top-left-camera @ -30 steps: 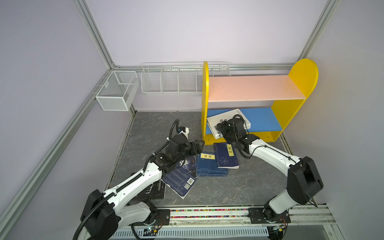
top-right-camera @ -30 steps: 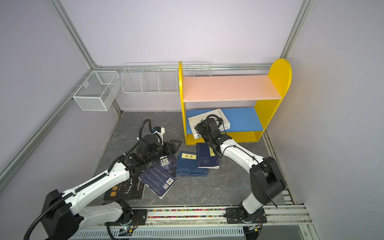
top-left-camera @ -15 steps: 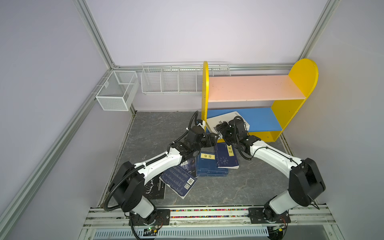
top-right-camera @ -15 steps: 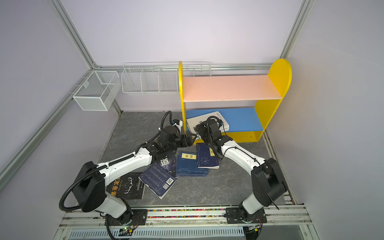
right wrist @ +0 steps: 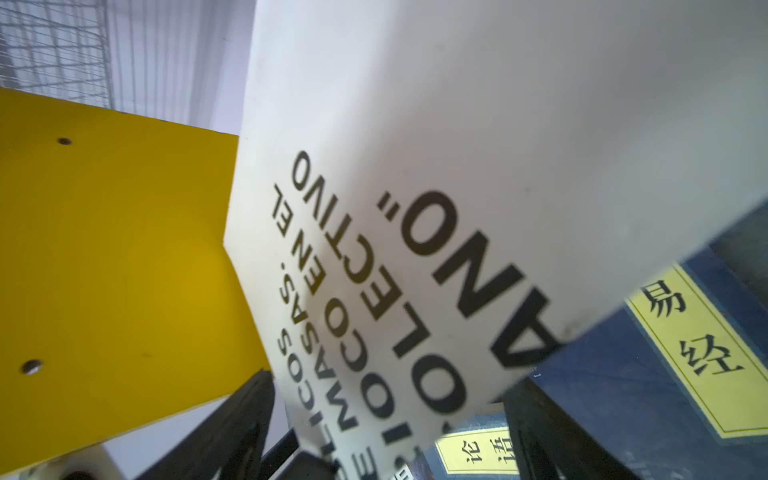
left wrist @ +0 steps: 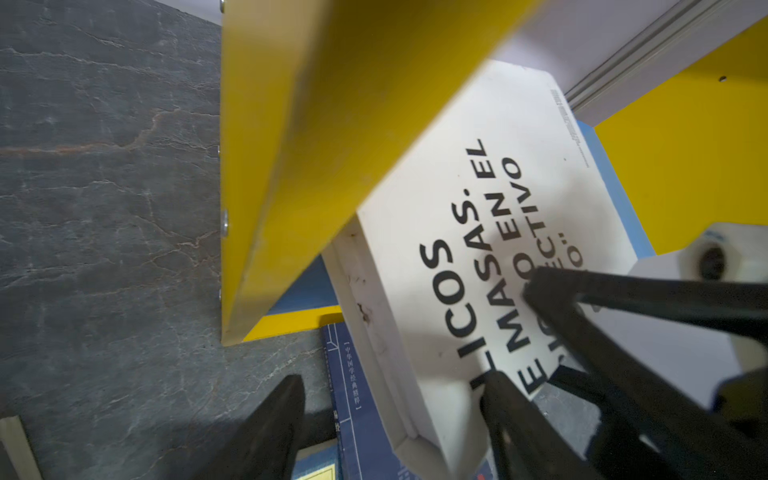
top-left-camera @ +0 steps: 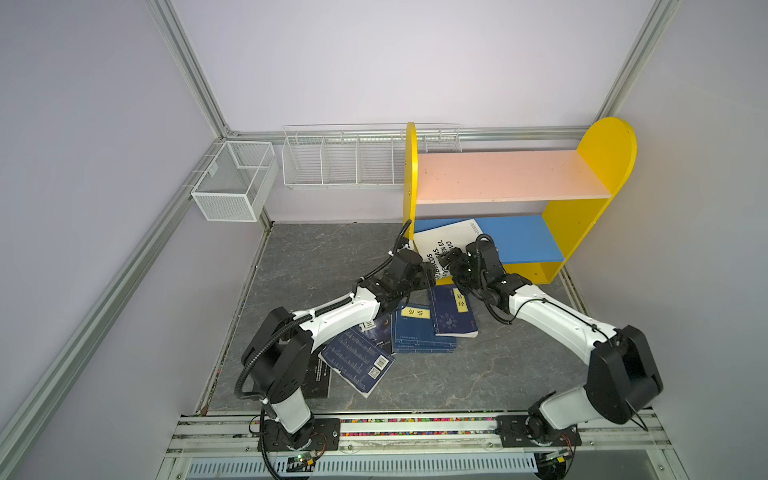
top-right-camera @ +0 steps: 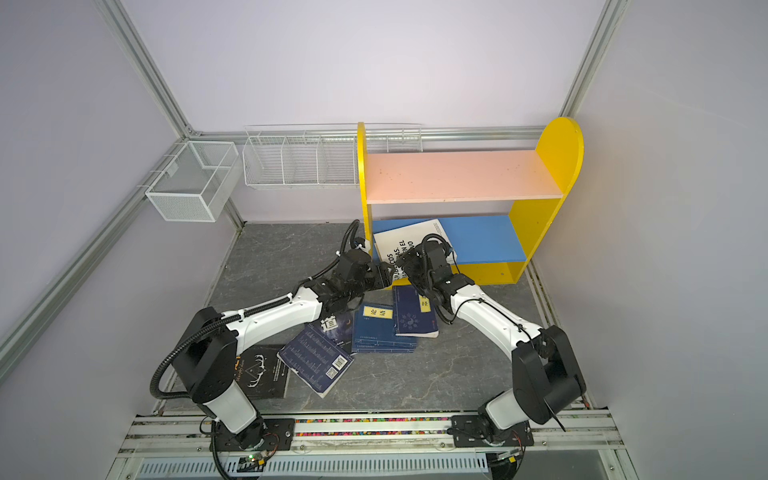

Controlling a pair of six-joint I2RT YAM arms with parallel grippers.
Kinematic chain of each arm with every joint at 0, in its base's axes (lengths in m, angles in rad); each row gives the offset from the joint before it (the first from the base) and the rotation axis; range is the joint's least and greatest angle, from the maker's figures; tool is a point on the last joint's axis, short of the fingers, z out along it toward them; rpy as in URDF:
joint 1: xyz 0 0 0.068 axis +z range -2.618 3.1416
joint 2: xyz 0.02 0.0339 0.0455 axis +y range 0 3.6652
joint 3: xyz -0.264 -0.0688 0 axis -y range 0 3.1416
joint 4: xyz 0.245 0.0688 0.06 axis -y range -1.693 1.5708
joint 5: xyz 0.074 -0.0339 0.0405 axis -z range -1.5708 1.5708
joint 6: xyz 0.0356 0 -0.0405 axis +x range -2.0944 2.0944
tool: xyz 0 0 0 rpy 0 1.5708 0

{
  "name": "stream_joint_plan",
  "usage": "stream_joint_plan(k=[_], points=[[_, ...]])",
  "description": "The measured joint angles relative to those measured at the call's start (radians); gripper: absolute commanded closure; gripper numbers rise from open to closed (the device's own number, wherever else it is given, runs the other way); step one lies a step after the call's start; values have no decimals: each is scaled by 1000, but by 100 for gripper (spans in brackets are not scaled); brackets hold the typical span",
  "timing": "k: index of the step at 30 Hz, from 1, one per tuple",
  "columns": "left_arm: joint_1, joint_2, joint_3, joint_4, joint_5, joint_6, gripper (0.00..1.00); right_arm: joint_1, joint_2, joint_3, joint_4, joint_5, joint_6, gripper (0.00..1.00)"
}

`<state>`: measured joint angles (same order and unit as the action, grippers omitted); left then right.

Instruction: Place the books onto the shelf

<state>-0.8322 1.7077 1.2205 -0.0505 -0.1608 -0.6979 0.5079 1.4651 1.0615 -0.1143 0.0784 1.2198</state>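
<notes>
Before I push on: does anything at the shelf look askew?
Yes. The white book lies crooked and only partly on the blue lower board. Its near end sticks out past the front edge, over a navy book lying on the tabletop.

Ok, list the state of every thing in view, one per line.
white book, askew, far end on the blue lower board, near end sticking out past the front.
shelf, upright, pink upper board holds no book.
navy books, flat on the table, overlapping.
black book, flat, partly under the left arm.
left gripper, open around the white book's near corner.
right gripper, open, fingers against the white book's cover.
</notes>
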Motion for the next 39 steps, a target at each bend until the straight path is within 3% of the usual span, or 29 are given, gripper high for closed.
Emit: stream_joint_plan(k=[7,15,24,39], points=[[-3,1,10,-3,-35,3,27,-34,-108,-19,-16,-14,-57,9],[20,-33,-15,34,-19,17,25,-34,-44,-31,12,-71,-50,0],[59,-293,-189,84,7,45,22,0,21,-30,71,-72,-16,16],[106,-449,-366,40,-19,45,20,70,173,78,152,-56,32,20]])
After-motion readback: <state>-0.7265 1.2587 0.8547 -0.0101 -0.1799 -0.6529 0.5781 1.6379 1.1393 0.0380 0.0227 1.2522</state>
